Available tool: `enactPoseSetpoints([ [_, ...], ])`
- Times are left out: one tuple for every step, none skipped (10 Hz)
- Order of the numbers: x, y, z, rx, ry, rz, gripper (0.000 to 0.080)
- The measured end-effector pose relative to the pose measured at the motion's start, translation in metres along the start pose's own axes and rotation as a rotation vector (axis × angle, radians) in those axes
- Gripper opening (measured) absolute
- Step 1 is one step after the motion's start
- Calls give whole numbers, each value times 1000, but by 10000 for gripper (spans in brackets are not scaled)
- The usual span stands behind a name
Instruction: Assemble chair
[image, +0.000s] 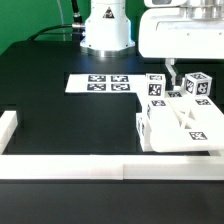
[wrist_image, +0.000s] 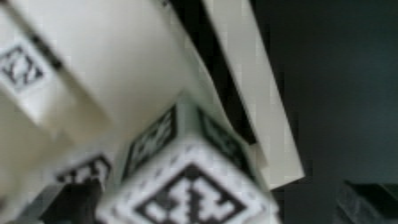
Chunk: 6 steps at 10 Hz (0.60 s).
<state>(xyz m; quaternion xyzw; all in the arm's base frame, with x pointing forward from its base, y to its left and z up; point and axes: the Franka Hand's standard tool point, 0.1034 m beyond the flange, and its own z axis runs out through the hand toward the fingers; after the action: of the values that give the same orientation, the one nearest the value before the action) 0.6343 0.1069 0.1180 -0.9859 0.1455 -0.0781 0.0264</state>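
The chair's white tagged parts (image: 185, 125) lie bunched at the exterior view's lower right, against the front rail. A small tagged block (image: 197, 86) stands up at the top of the bunch. My gripper (image: 184, 82) hangs from the big white hand right over these parts. One thin finger (image: 170, 76) shows just beside the block; the other is hidden. The jaws stand wide apart and I see nothing clamped between them. In the wrist view a tagged block (wrist_image: 187, 180) and white plates (wrist_image: 80, 110) fill the picture very close up, and the dark fingertips show at the bottom left and right.
The marker board (image: 103, 83) lies flat on the black table in the middle. Long white border rails run along the front (image: 90, 168) and the exterior view's left (image: 8, 126). The arm's white base (image: 105, 28) stands at the back.
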Motion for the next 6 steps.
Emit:
enactPoseSetpoints([
  [0,0,1,-3,0,-74,649],
  [-1,0,1,-8,0,-138,649],
  [-1,0,2,-9,0,-174,649],
  [-1,0,2,-11,1,-250,649],
  [-1,2,3,-13,0,-297,649],
  [0,4,4,-18,-1,-396,649],
])
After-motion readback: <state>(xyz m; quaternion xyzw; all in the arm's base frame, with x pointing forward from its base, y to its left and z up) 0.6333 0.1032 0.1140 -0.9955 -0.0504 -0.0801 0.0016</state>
